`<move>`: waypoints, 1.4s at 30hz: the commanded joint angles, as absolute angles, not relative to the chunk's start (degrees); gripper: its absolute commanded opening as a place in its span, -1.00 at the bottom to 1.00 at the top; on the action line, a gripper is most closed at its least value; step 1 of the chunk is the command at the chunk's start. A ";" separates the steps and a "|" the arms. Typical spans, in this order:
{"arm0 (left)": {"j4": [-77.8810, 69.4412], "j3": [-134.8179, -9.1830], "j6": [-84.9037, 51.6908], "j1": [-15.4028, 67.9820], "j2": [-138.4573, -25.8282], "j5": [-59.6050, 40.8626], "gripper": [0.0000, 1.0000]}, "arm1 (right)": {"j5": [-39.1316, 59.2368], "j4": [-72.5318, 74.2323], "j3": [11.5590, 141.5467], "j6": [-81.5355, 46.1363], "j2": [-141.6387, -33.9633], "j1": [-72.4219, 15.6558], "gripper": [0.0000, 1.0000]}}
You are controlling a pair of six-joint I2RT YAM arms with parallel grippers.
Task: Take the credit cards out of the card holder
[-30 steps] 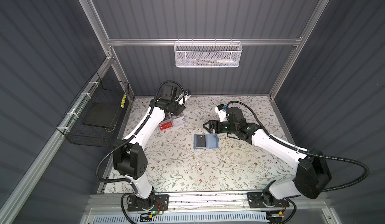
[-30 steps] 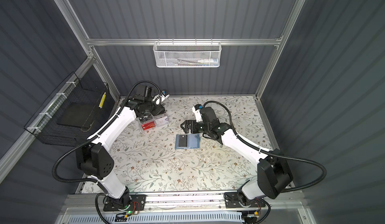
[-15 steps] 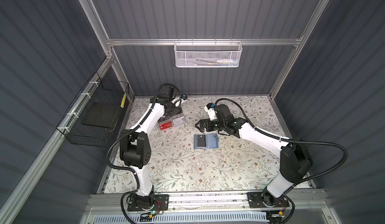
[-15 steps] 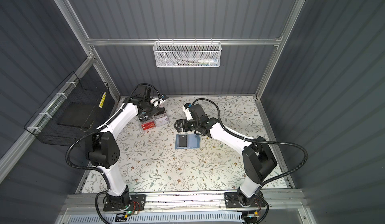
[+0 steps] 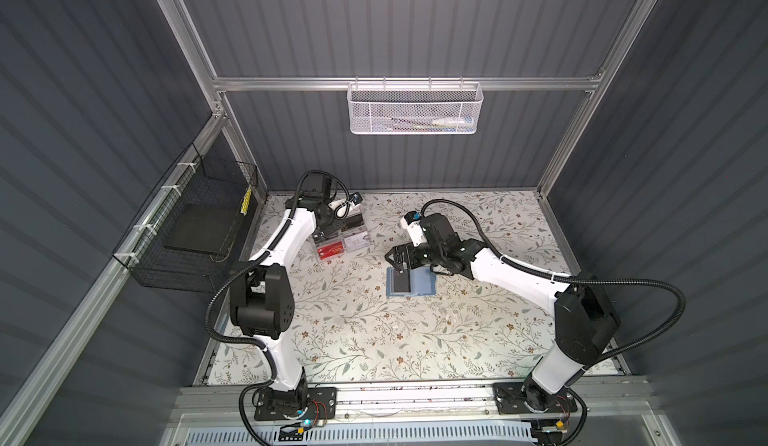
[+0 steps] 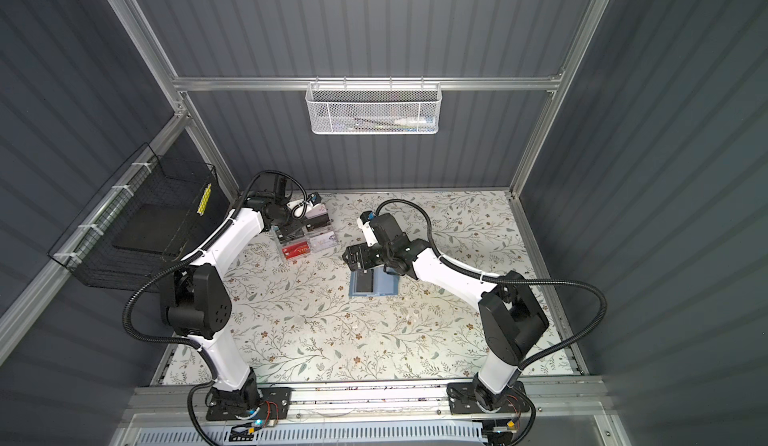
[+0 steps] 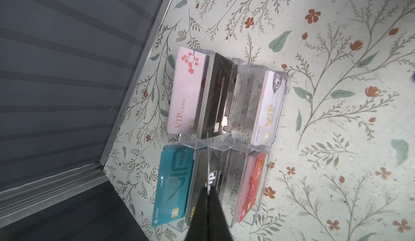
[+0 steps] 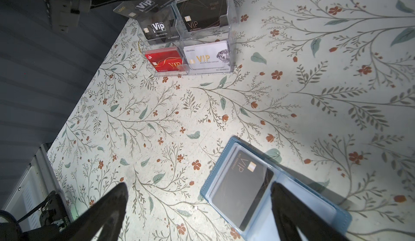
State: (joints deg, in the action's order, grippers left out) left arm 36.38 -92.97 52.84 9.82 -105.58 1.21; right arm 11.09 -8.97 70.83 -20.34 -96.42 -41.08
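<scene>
The card holder (image 5: 420, 285) (image 6: 384, 285) lies open and flat on the floral table; in the right wrist view its blue pages (image 8: 303, 190) show. One of the credit cards (image 5: 401, 283) (image 8: 242, 183), black with "VIP" lettering, sits in its left plastic sleeve. My right gripper (image 5: 399, 259) (image 6: 358, 259) (image 8: 199, 187) hangs open well above the holder's far edge, one finger over the fold, the other off its left side. My left gripper (image 5: 332, 230) (image 7: 208, 189) is shut on a black "Vip" card (image 8: 146, 5), held edge-on over the clear rack.
A clear acrylic tiered rack (image 5: 340, 240) (image 7: 235, 143) (image 8: 231, 26) holds pink, teal, black, red and white cards at the back left. A black wire basket (image 5: 195, 232) hangs on the left wall, and a white mesh basket (image 5: 415, 109) hangs on the back rail.
My right gripper has moved left, over the holder's left page, still open. My left gripper has come down toward the rack with the black card in it.
</scene>
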 commanded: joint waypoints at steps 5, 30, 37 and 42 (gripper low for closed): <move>37.86 -91.58 58.85 8.53 -103.31 -1.36 -1.00 | 10.72 -8.17 69.82 -19.78 -96.92 -41.48 0.98; 36.49 -88.37 60.91 7.35 -103.04 0.46 -1.00 | 11.19 -8.08 70.22 -19.75 -98.44 -41.68 0.98; 37.14 -90.29 60.47 6.77 -106.10 0.00 -1.00 | 10.94 -7.90 69.42 -19.60 -97.51 -41.66 0.98; 36.02 -89.51 60.73 6.68 -107.02 -0.49 -1.00 | 11.22 -7.59 69.40 -19.63 -97.37 -41.66 0.98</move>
State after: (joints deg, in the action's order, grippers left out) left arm 35.70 -88.92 58.11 7.03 -105.69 0.62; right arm 11.11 -8.16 70.06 -20.32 -97.91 -41.34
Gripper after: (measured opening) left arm 0.047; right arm 0.989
